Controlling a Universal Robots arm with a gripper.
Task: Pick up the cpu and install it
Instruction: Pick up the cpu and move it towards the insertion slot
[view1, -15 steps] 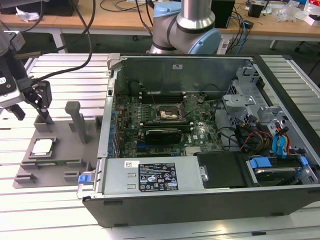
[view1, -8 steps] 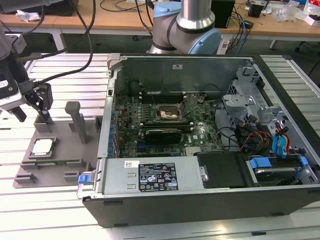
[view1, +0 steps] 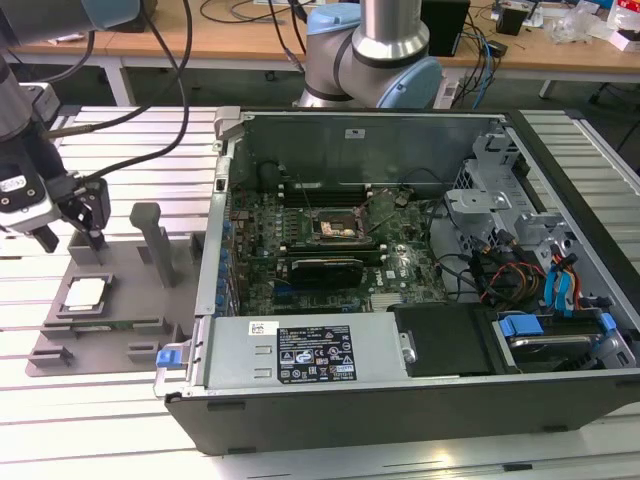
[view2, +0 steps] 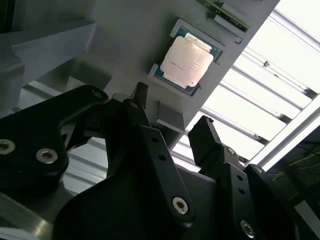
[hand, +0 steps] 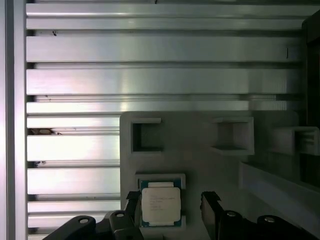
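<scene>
Pincer (view1: 70, 238) is hovering open over the cpu (view1: 84, 292) at the exterior view's left, calling for square centring across its edges.

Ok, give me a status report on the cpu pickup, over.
Tool open, empty, hovering above the cpu. It sits in the grey holder, not yet gripped. Nothing in the way.

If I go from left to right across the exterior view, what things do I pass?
cpu → upright grey post → dark socket → blue cables
</scene>
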